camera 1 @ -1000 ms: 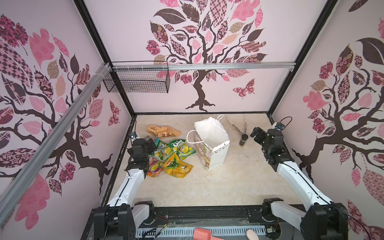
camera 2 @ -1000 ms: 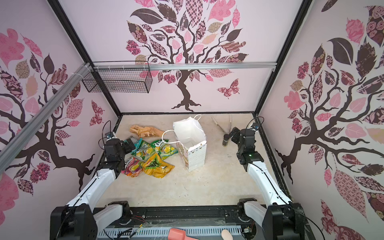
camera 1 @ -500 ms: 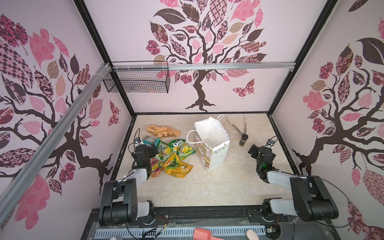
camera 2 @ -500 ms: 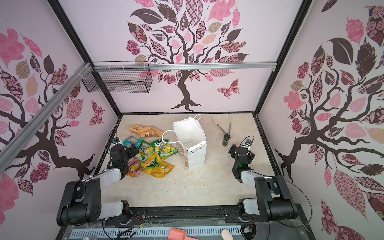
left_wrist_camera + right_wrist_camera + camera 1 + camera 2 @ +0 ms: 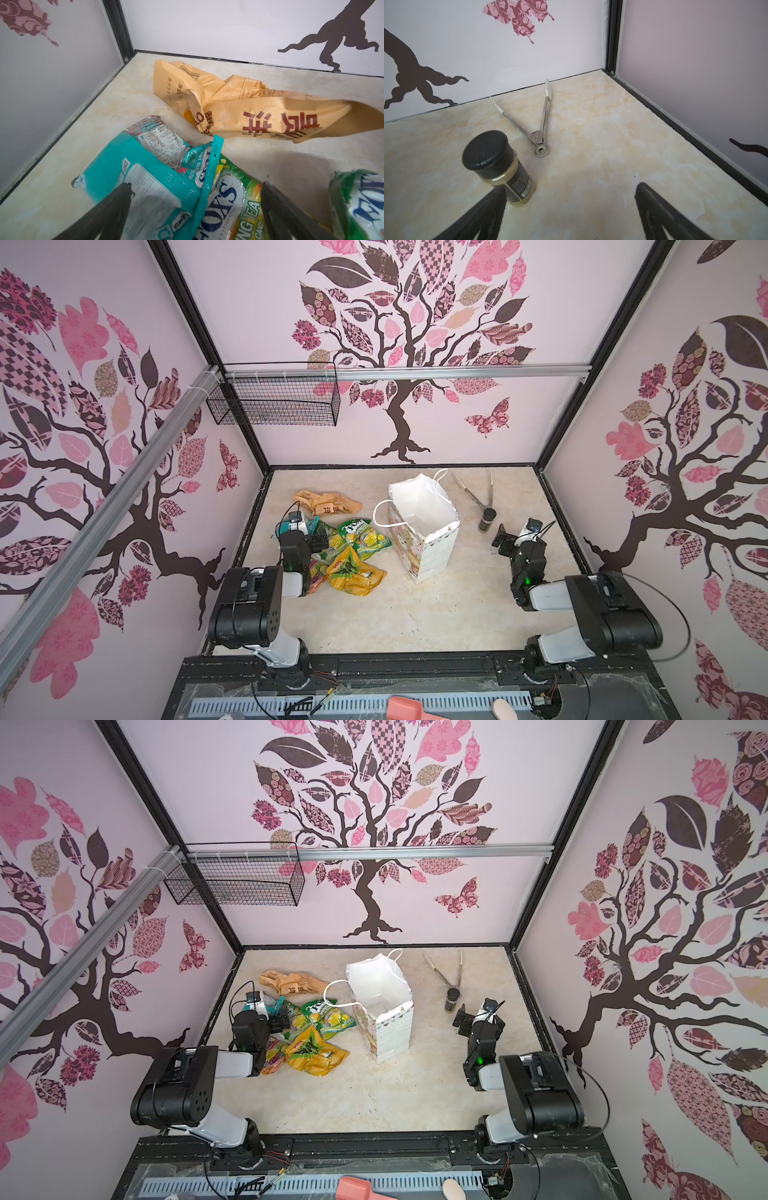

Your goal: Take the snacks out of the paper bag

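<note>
Top views, both: snacks (image 5: pixel 353 556) lie heaped on the table (image 5: pixel 415 614), just beside the paper bag (image 5: pixel 434 556) on the left arm's side; the tan-orange packet (image 5: pixel 326 504) is nearer the back wall. Bag upright, mouth open, no packet visible inside, floor partly hidden. Left gripper (image 5: pixel 196 186) spread wide, empty, low over the teal packet (image 5: pixel 108 170). Right gripper (image 5: pixel 571 187) wide, empty, near the dark jar (image 5: pixel 500 164) and tongs (image 5: pixel 537 124). Judgement: unloading at or near its end; next move calls for confirming the bag floor is bare.
</note>
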Robot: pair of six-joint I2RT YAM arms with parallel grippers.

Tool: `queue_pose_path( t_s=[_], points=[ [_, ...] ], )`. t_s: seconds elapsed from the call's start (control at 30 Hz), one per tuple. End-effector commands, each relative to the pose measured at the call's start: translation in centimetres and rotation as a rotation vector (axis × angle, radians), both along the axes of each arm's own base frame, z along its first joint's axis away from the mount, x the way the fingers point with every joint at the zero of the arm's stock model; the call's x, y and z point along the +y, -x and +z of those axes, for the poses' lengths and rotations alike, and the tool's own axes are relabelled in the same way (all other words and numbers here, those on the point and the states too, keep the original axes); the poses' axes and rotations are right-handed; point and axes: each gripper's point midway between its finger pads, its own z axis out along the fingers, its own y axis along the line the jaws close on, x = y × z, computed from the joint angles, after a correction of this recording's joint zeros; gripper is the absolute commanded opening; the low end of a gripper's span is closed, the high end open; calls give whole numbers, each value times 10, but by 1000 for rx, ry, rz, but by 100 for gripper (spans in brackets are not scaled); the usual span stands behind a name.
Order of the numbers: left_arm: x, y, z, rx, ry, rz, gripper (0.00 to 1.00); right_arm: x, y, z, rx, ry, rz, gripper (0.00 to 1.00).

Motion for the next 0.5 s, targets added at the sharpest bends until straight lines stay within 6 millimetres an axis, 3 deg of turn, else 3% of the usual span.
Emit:
queue_pose_path(
  t_s=[0.0, 0.47],
  points=[
    [-2, 0, 5, -28, -23, -15, 99, 2, -14, 7, -8, 23, 18, 100],
    [-3, 1, 4, -15, -26, -13, 99, 3, -13, 10, -22, 27, 16, 100]
  ],
)
